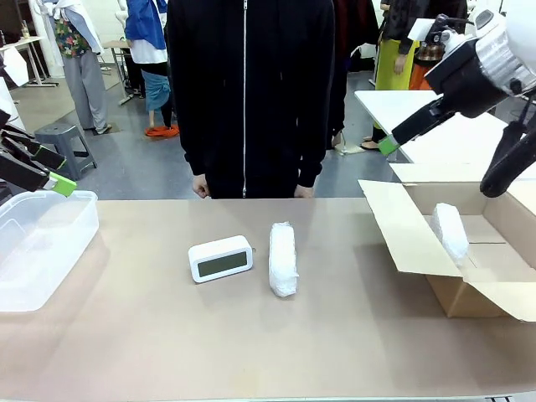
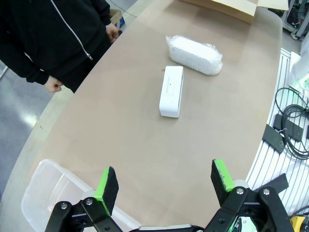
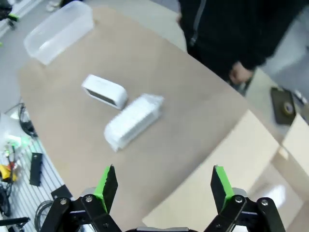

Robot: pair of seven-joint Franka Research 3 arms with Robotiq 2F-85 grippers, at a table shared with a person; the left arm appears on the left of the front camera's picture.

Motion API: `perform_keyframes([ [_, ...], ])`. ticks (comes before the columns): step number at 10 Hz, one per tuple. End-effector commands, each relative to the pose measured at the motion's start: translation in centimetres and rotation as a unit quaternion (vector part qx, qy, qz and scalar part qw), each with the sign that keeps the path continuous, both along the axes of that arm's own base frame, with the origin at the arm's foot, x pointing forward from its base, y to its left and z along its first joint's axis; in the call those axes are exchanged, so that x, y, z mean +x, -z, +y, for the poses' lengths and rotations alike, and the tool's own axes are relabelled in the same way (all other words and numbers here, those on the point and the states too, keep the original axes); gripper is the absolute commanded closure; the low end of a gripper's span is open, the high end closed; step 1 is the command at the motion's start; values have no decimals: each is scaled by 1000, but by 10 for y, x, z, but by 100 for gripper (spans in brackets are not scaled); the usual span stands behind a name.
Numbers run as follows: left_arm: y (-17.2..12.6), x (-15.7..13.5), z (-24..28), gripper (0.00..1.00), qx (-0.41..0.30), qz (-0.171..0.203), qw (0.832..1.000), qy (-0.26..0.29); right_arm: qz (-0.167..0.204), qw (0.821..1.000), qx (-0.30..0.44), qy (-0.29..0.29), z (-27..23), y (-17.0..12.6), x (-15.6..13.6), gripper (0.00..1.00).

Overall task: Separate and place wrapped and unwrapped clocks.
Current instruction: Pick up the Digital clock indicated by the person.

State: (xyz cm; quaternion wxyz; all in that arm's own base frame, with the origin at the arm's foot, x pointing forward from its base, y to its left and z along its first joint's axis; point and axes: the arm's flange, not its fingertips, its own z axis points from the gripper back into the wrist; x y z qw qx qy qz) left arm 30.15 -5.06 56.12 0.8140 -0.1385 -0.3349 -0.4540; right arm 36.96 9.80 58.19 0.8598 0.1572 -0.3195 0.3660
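Observation:
A bare white clock (image 1: 221,258) with a grey-green screen lies at the table's middle. Just to its right lies a wrapped clock (image 1: 283,259) in white bubbly foam. A second wrapped clock (image 1: 450,232) rests inside the cardboard box (image 1: 469,293) at the right. My left gripper (image 2: 164,181) hangs open and empty above the plastic bin's near edge, far from the bare clock (image 2: 171,92) and the wrapped one (image 2: 194,54). My right gripper (image 3: 164,183) is open and empty, raised over the box, with one green pad (image 1: 387,146) pointing toward the person.
A clear plastic bin (image 1: 42,243) stands at the table's left end. The box flaps (image 1: 402,226) stand open toward the middle. A person in a black jacket (image 1: 251,84) stands at the far edge, hands (image 1: 199,186) down at the sides.

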Motion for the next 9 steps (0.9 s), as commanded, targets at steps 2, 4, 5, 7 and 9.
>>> perform_keyframes([
  [2, 1, 1, 1, 0, -4, 0, 1000, 7, 16, 997, 35, -73, 24, 9, 20, 0],
  [4, 1, 1, 1, 0, -4, 0, 1000, 7, 55, 991, 10, -124, 27, 4, 23, 0],
  [5, 1, 1, 1, 0, -4, 0, 1000, 7, 52, 990, -9, -129, 27, 3, 20, 0],
  [7, 1, 1, 1, 0, -4, 0, 1000, 7, 41, 985, -19, -165, 29, 7, 11, 0],
  [9, 1, 1, 1, 0, -4, 0, 1000, 7, 3, 982, -10, -189, 29, 15, 2, 0],
])
